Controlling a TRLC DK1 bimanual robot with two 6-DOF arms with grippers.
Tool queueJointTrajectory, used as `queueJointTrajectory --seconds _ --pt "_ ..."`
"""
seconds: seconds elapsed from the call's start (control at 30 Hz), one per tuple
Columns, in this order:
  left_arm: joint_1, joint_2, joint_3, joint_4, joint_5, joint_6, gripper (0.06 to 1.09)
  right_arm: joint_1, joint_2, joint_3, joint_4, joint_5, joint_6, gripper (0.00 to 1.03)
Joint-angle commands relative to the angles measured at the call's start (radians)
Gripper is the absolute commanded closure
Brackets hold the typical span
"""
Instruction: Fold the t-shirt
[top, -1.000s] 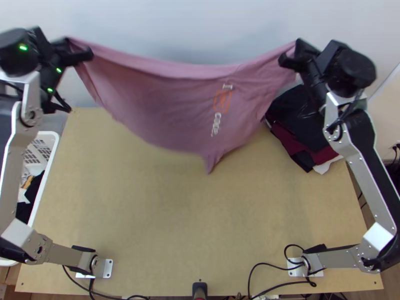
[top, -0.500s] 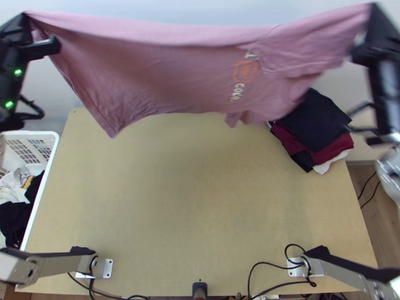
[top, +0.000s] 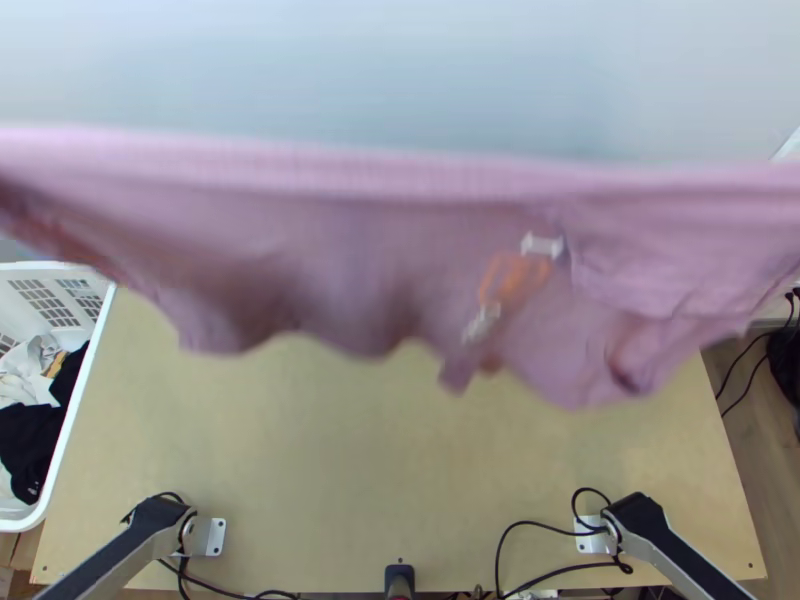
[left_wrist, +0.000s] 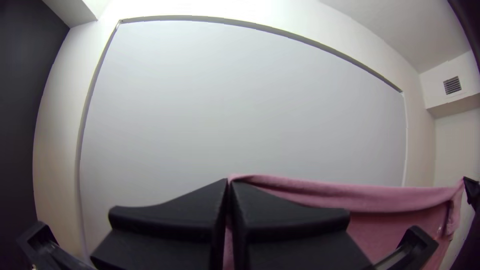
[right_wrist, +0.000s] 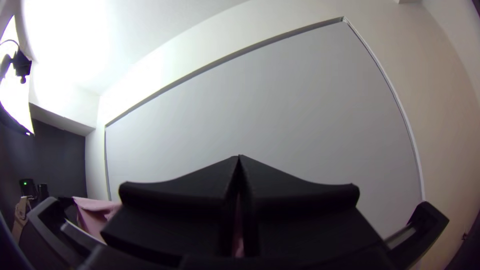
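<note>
Top view: a pink T-shirt (top: 350, 250) hangs stretched in midair above the wooden table (top: 400, 450). Left wrist view: the left gripper (left_wrist: 228, 184) pinches its edge, cloth stretching away sideways from the fingertips. Right wrist view: the right gripper (right_wrist: 239, 159) clamps pink fabric between closed fingers.

The t-shirt (top: 370, 230) is matt cloth; the table (top: 400, 450), smooth wood; the basket (top: 18, 522), plastic; the left base plate (top: 216, 537), metal.
</note>
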Motion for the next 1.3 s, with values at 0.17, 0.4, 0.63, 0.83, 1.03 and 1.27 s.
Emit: queueJointTrajectory --seconds 0.17,0.4,0.63,0.83,1.03,1.27 --pt "0.007 -0.218 -0.215 -0.112 -0.01 -0.125 1.05 0.004 -0.187 -0.113 -0.185 0.015 0.096 1.0" --pt "0.009 -0.358 -0.523 -0.131 0.04 -0.191 1.05 0.048 -0.244 -0.307 -0.22 0.01 0.203 1.0" --pt "0.003 -0.396 -0.835 -0.051 0.096 -0.237 1.05 0.082 -0.231 -0.538 -0.134 -0.007 0.228 1.0" --pt "0.01 -0.278 -1.013 0.122 0.142 -0.238 1.05 0.066 -0.096 -0.666 0.035 -0.031 0.235 1.0" --pt "0.104 -0.076 -1.114 0.359 0.221 -0.238 1.05 0.023 0.105 -0.745 0.245 -0.069 0.28 1.0" --pt "0.23 0.245 -1.08 0.554 0.295 -0.243 1.05 0.008 0.422 -0.709 0.397 -0.08 0.347 1.0"
